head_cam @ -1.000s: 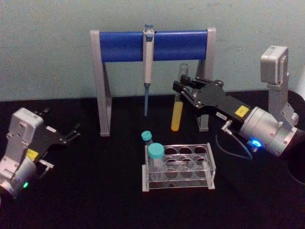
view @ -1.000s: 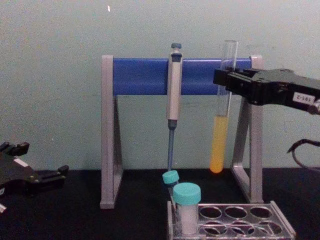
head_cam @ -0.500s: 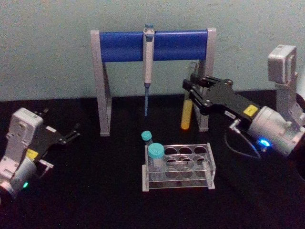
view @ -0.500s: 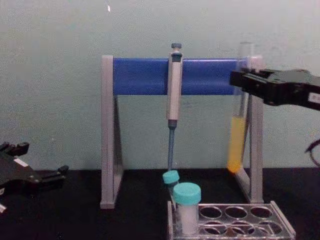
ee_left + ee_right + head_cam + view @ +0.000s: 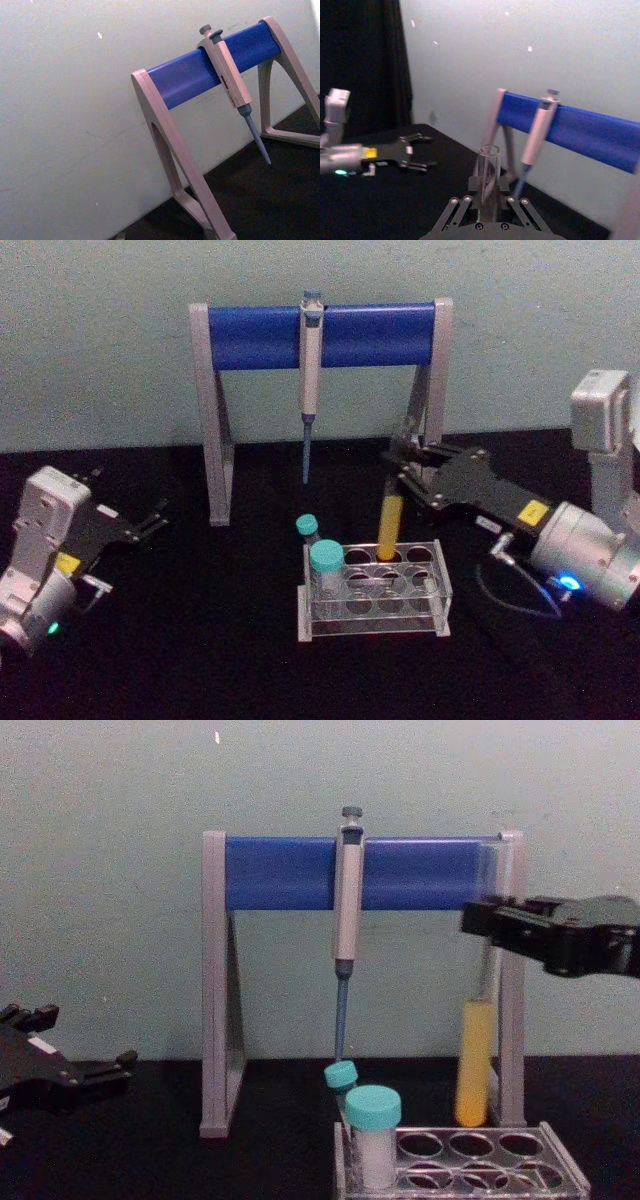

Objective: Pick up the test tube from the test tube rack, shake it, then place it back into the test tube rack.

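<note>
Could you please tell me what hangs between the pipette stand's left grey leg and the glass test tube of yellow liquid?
In the chest view, a grey pipette hangs between that grey leg and the glass tube, which the right gripper holds.

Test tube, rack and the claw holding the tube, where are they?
test tube (image 5: pixel 390 525): head view, yellow liquid part.
test tube rack (image 5: pixel 385 628): head view, front edge.
right claw (image 5: pixel 402 468): head view, between its fingertips.

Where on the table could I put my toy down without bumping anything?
Bare black table lies between the left gripper and the test tube rack, and in front of the rack. It is crowded at the rack's back, where the right gripper holds the test tube.
</note>
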